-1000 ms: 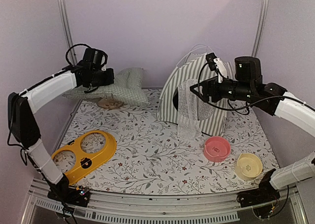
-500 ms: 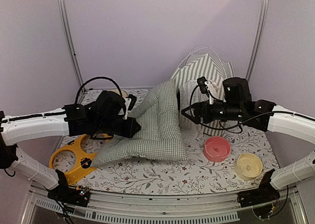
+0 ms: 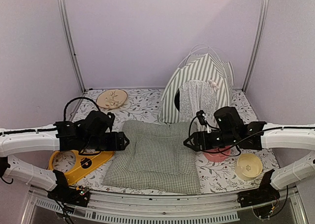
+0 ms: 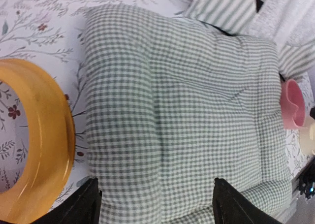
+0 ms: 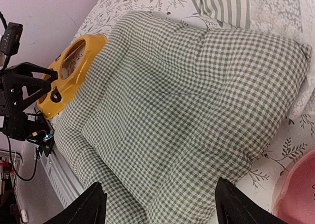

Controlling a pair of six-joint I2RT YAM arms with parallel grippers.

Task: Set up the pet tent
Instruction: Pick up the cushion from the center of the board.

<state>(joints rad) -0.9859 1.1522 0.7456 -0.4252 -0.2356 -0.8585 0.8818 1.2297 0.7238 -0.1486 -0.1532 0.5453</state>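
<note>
The counter [image 3: 147, 98] carries a floral cloth. The pet tent [image 3: 197, 83] stands upright at far right of centre, with its poles arched and its mesh panel facing forward. A green checked cushion [image 3: 155, 157] lies flat just in front of the tent. A yellow two-hole bowl holder [image 3: 78, 165] lies beside the cushion's left edge. A pink bowl [image 3: 216, 156] and a cream bowl [image 3: 248, 166] sit to its right. The left gripper [image 3: 124, 141] is at the cushion's left edge, spread wide and empty. The right gripper [image 3: 188, 142] is at the right edge, also wide and empty.
</note>
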